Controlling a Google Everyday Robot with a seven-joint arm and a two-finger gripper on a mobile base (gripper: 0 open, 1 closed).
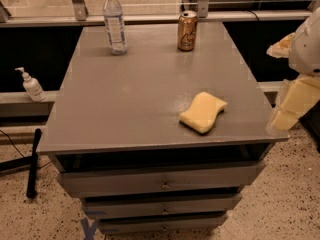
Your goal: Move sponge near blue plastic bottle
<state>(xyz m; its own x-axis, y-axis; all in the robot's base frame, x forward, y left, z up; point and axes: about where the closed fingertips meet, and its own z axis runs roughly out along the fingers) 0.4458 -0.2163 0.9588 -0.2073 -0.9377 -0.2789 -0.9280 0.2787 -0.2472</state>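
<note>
Pale yellow wavy-sided sponge (pixel 203 112) flat on counter (pixel 125 109), long axis near-left to far-right; bottle (pixel 115 24) well apart. Off right edge, end effector (pixel 285 116) (opening: fully open).

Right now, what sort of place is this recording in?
Probably an office or lab area: a grey drawer cabinet, a speckled hard floor and a pump bottle on a side ledge. The gripper hangs beside the cabinet, near the sponge.
</note>
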